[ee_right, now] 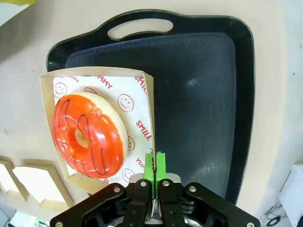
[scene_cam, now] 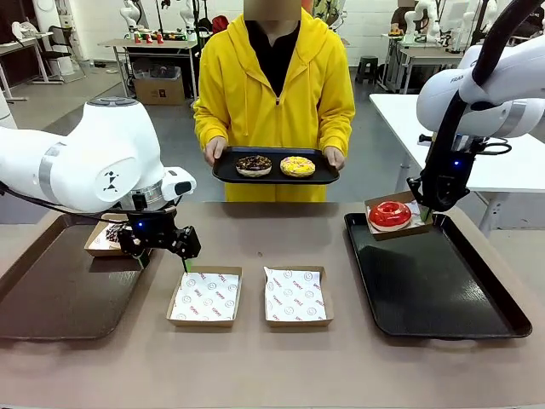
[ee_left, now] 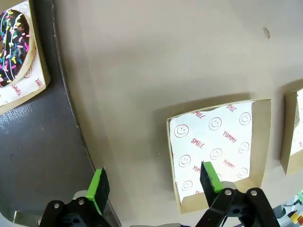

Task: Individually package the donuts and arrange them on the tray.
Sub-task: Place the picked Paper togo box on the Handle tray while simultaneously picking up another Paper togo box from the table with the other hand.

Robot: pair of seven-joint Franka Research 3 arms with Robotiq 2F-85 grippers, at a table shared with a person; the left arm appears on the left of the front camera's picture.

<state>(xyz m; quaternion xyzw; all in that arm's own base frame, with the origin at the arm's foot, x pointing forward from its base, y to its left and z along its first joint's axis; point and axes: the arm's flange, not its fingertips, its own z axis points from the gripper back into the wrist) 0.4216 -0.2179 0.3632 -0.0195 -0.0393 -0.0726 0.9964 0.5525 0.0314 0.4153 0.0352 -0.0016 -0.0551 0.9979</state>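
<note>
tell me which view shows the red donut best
The right wrist view: the red donut sits large, seen from above in its paper box, whose wall the right gripper pinches. The front view shows it small and side-on. The left wrist view faces an empty box.

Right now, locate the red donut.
Front view, right side: red donut in a paper box pinched by the right gripper, at the right tray's far-left corner.

We see the red donut [ee_right: 87,135] lying flat in a paper box [ee_right: 137,101] pinched by the right claw [ee_right: 155,164]; the dark sprinkled donut [ee_left: 12,45] lies boxed beyond the left claw [ee_left: 154,182]; the chocolate donut [scene_cam: 254,164] and yellow donut [scene_cam: 297,165] sit well beyond both
</note>
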